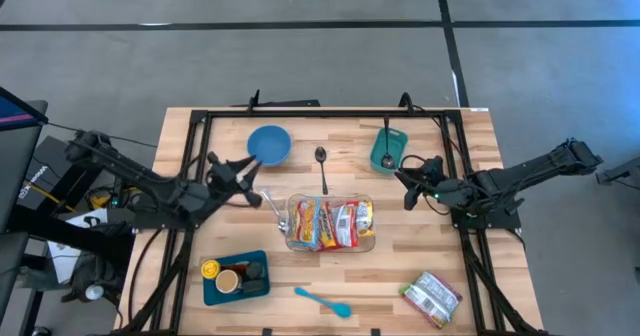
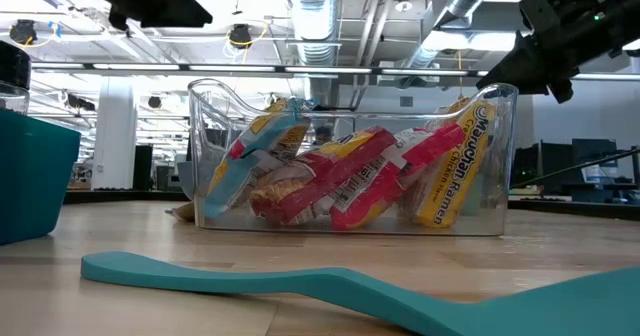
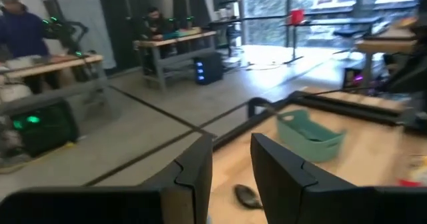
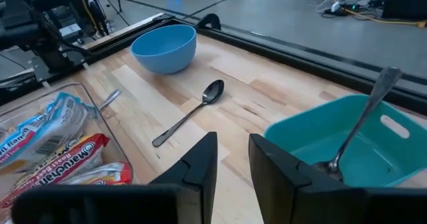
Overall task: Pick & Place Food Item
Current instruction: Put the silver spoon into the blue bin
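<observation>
- While ramen packets [image 1: 330, 223] are lying in the clear bin [image 1: 292, 238], the left gripper [image 1: 250, 165] is hovering empty, fingers slightly parted.
- Right gripper [image 1: 404, 172] is hanging beside the teal tray [image 1: 400, 138], narrowly parted, grasping nothing.

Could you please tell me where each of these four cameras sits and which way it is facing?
High view: overhead, looking straight down on the table; both arms show, left tool, right tool.
Low view: at tabletop height, looking level across the spatula at the bin; arm parts at the top.
Left wrist view: faces the teal tray and room; own fingers below.
Right wrist view: faces the bowl and spoon; own fingers below.
Shared: both wrist views see the teal tray.
</observation>
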Tool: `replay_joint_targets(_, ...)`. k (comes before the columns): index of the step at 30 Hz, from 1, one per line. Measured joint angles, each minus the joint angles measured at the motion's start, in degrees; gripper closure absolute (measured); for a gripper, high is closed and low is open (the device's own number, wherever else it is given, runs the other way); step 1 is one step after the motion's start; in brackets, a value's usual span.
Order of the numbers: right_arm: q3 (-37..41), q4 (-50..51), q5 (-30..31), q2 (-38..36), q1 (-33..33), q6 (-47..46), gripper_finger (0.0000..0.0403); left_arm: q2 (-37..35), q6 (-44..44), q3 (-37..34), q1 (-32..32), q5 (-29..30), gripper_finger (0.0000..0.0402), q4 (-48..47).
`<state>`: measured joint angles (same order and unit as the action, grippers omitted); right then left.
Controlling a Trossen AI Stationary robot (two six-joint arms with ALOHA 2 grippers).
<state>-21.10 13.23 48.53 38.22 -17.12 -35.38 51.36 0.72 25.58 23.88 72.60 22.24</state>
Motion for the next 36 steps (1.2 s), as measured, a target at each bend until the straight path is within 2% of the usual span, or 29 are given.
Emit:
replay_joint_targets(4,0.00,0.00,-0.14,0.00,0.00,0.03,0.0321,0.02,3.33,0.00,-1.86,-1.64,0.0302,-0.32)
replay_joint_targets(15,0.00,0.02,-0.46,0.00,0.00,-0.06,0.0321,-0.01,0.35,0.00,-2.87,-3.47,0.0302,-0.29)
replay_joint_targets(17,0.00,0.02,-0.59,0.00,0.00,-0.13,0.0321,-0.28,4.28,0.00,-2.87,-7.85,0.0302,-1.20)
replay_joint_targets(20,0.00,0.02,-0.63,0.02,0.00,-0.15,0.0321,-1.42,8.13,0.00,-3.39,-20.04,0.0302,-3.36)
replay_joint_targets(24,0.00,0.02,-1.70,0.02,0.00,-0.15,0.0321,-3.76,6.66,0.00,-6.00,-37.73,0.0302,-10.40)
replay_joint_targets(27,0.00,0.04,-4.02,0.02,0.00,-0.15,0.0321,-4.93,3.77,0.00,-8.94,-46.89,0.0302,-15.78)
replay_joint_targets(32,0.00,0.07,-7.18,0.02,-0.09,-0.17,0.0321,-5.37,3.53,0.16,-13.20,-55.44,0.0302,-21.27)
replay_joint_targets(36,0.00,0.68,-8.09,0.02,-0.11,-0.15,0.0321,-4.21,5.44,3.79,-16.28,-58.50,0.0302,-32.03)
